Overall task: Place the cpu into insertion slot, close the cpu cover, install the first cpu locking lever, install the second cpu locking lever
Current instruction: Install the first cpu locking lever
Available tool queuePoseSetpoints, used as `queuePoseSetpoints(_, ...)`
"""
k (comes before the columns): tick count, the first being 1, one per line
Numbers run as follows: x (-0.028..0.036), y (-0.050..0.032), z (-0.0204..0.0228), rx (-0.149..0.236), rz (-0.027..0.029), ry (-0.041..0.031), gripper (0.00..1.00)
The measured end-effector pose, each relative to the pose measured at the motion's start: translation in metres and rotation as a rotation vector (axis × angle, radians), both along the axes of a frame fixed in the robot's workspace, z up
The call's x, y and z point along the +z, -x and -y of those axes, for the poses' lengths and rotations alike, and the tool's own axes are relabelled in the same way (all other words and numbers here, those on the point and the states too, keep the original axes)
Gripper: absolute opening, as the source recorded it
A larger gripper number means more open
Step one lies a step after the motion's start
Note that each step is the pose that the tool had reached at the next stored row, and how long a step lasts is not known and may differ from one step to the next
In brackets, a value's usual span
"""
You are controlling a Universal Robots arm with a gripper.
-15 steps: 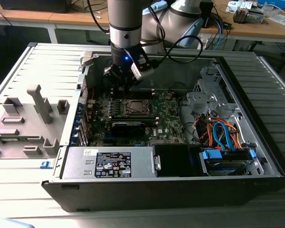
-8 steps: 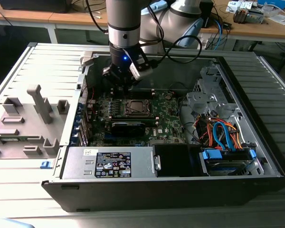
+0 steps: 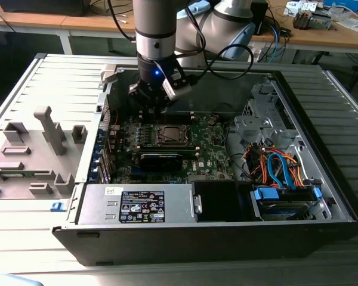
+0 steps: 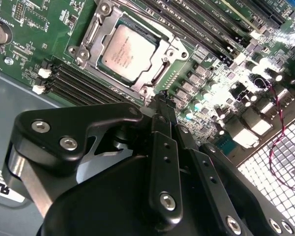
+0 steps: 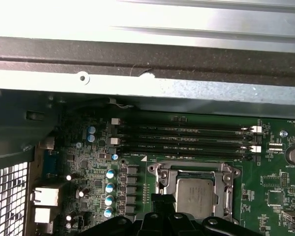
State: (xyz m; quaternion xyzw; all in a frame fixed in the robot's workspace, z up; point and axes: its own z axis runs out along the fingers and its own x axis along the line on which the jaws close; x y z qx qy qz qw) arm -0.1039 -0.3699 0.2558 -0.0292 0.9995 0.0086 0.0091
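The cpu (image 4: pixel 122 51) lies flat in the insertion slot (image 3: pixel 170 134) on the green motherboard, its silver-grey top showing in both wrist views (image 5: pixel 194 197). The cpu cover (image 4: pixel 90 33), a silver frame, lies down around it. My gripper (image 4: pixel 161 98) is shut, its black fingers pressed together with the tips just off one corner of the socket frame (image 5: pixel 160 200). Whether the tips touch a locking lever I cannot tell. In the exterior view the gripper (image 3: pixel 158 113) hangs low inside the case, just behind the socket.
Black memory slots (image 5: pixel 187 137) run beside the socket. A black graphics card (image 3: pixel 161 159) sits in front of it, then the power supply (image 3: pixel 137 205). Drive cage and coloured cables (image 3: pixel 280 173) are on the exterior view's right, grey fixtures (image 3: pixel 36 149) on its left.
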Motion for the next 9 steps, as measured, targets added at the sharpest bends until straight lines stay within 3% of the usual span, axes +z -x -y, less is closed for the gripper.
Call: queuePoseSetpoints(9,0.0025,0.0047,-0.0019,0.000,0.0001,0.0000,0.11)
